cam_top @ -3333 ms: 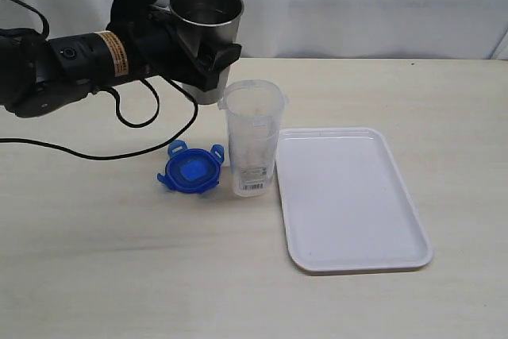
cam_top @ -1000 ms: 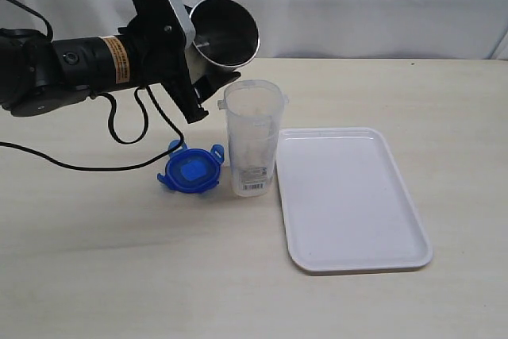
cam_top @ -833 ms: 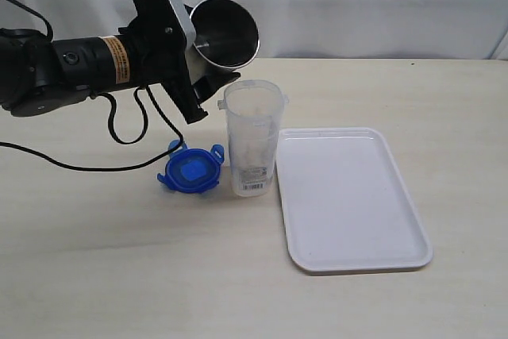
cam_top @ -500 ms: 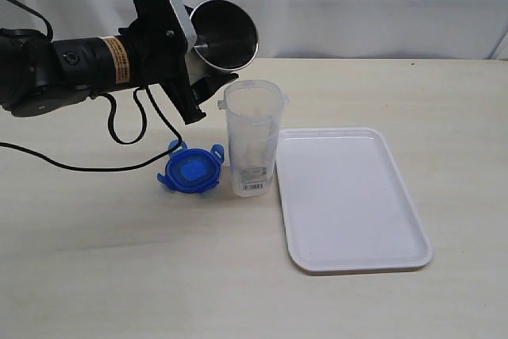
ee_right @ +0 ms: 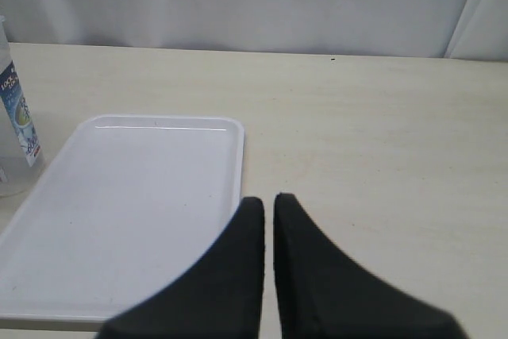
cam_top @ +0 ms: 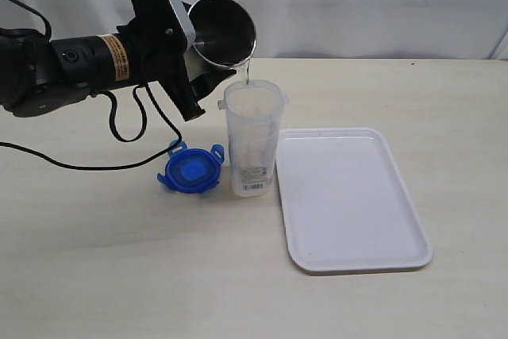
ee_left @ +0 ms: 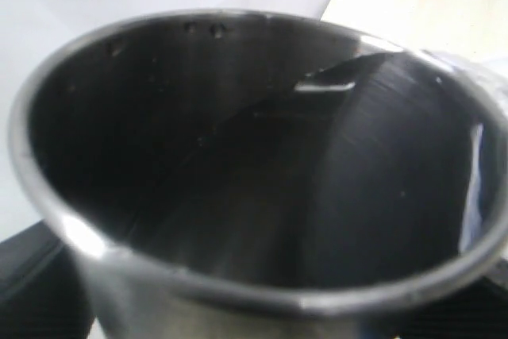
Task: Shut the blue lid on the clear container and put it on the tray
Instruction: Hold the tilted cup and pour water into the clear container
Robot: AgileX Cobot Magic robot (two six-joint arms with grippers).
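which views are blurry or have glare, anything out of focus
Left wrist view: the steel tumbler fills the frame, soft and out of focus, with bright glare along its rim. Right wrist view: the right tool is a soft-edged dark shape, the tray and table sharper. Exterior view: even light, faint shadows, the clear container crisp.

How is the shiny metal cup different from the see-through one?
The steel cup is shiny and solid; the clear container is see-through. The steel cup hangs tilted in the left gripper; the clear container stands upright on the table. Both are open on top.
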